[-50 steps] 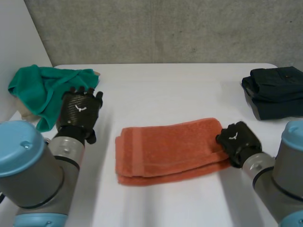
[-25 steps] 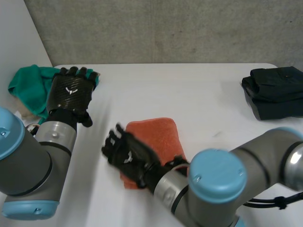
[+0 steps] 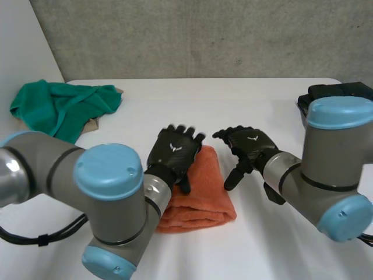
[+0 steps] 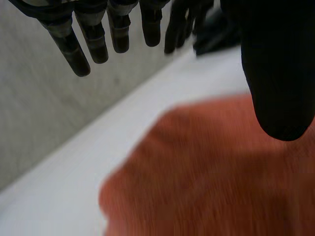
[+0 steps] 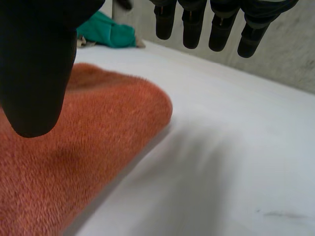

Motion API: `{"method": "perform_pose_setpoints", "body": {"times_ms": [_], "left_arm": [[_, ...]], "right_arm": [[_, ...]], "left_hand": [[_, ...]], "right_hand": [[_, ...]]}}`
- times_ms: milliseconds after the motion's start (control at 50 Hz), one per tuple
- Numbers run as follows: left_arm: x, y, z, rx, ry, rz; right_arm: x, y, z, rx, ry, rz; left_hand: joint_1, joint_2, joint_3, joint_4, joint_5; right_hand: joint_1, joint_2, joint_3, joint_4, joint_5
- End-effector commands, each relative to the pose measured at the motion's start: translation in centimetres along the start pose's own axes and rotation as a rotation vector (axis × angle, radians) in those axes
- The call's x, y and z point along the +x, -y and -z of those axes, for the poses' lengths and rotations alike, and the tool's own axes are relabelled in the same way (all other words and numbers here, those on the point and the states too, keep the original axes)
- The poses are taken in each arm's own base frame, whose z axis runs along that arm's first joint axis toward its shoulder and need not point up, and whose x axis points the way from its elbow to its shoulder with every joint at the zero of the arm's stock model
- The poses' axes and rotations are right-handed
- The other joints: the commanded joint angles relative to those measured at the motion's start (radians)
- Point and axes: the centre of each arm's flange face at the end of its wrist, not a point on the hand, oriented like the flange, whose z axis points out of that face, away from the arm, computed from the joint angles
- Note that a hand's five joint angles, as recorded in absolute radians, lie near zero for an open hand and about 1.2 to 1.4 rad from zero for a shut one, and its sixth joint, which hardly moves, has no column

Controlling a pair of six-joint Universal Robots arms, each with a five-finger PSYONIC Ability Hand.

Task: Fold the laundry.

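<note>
Two spread, empty hands: our left hand hovers over the folded orange towel, our right hand just beside it; we judge pressing flat comes next.

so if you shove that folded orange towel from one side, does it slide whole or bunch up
Probably floppy: the orange towel is soft terry with rounded folded edges. Pushed across the smooth white table, it would likely slide, yet top layers may bunch. Lifted by one edge, it would probably unfold.
</note>
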Motion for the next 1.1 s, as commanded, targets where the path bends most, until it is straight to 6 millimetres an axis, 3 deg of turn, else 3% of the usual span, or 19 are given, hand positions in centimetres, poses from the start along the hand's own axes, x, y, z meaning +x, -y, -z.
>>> {"method": "perform_pose_setpoints", "body": {"times_ms": [20, 100, 180, 260, 360, 460, 540, 600, 700, 800, 980, 1100], "left_arm": [[-2.0, -2.6, 0.2, -0.175, 0.133, -0.027], [-2.5, -3.6, 0.8, -0.218, 0.147, -0.038], [-2.5, -4.5, 1.2, -0.255, 0.131, -0.08], [-2.4, -4.8, 1.6, -0.263, 0.108, -0.103], [-3.5, -2.0, 1.9, -0.162, 0.076, -0.075], [-6.0, 2.3, 1.7, 0.004, 0.028, -0.044], [-7.4, 5.7, 1.5, 0.129, -0.019, -0.043], [-7.1, 7.8, 1.4, 0.206, -0.115, -0.035], [-6.2, 9.2, 2.0, 0.212, -0.278, 0.007], [-5.1, 10.0, 3.0, 0.203, -0.415, 0.022], [-4.8, 10.9, 3.2, 0.229, -0.442, 0.022], [-3.6, 10.9, 3.6, 0.229, -0.476, 0.022]], "right_arm": [[-1.6, -2.1, -1.8, -0.072, 0.058, 0.025], [-3.1, -3.8, -2.3, -0.113, 0.092, 0.104], [-3.2, -4.6, -2.9, -0.133, 0.085, 0.201], [-2.8, -3.8, -2.7, -0.118, 0.023, 0.28], [-2.6, -0.4, -0.9, -0.028, -0.043, 0.326], [-4.3, 0.7, 1.3, 0.038, -0.018, 0.35], [-6.9, -0.5, 3.2, 0.102, 0.039, 0.39], [-8.2, -2.4, 4.3, 0.122, 0.066, 0.445], [-9.0, -5.6, 4.8, 0.099, 0.095, 0.479], [-9.6, -8.5, 3.7, 0.117, 0.107, 0.484], [-9.4, -9.4, 1.3, 0.192, 0.081, 0.516], [-9.5, -9.1, 0.1, 0.252, 0.063, 0.566]], "left_hand": [[0.026, 0.006, 0.005, 0.013, -0.008], [0.024, 0.003, 0.002, 0.01, -0.011], [0.021, 0.0, 0.0, 0.007, -0.013], [0.012, -0.009, -0.009, -0.001, -0.022], [0.006, -0.015, -0.015, -0.007, -0.028], [0.0, -0.02, -0.021, -0.013, -0.034], [0.003, -0.018, -0.018, -0.01, -0.031], [0.003, -0.017, -0.018, -0.01, -0.031], [0.003, -0.017, -0.018, -0.01, -0.031], [0.006, -0.015, -0.015, -0.007, -0.028], [0.0, -0.02, -0.021, -0.013, -0.034], [0.003, -0.018, -0.018, -0.01, -0.031]], "right_hand": [[-0.053, -0.041, -0.032, -0.036, -0.043], [-0.053, -0.041, -0.032, -0.036, -0.043], [-0.053, -0.041, -0.032, -0.036, -0.043], [-0.053, -0.041, -0.032, -0.036, -0.043], [-0.053, -0.041, -0.032, -0.036, -0.043], [-0.053, -0.041, -0.032, -0.036, -0.043], [-0.053, -0.041, -0.032, -0.036, -0.043], [-0.053, -0.041, -0.032, -0.036, -0.043], [-0.053, -0.041, -0.032, -0.036, -0.043], [-0.053, -0.041, -0.032, -0.036, -0.043], [-0.053, -0.041, -0.032, -0.036, -0.043], [0.009, 0.022, 0.03, 0.026, 0.019]]}}
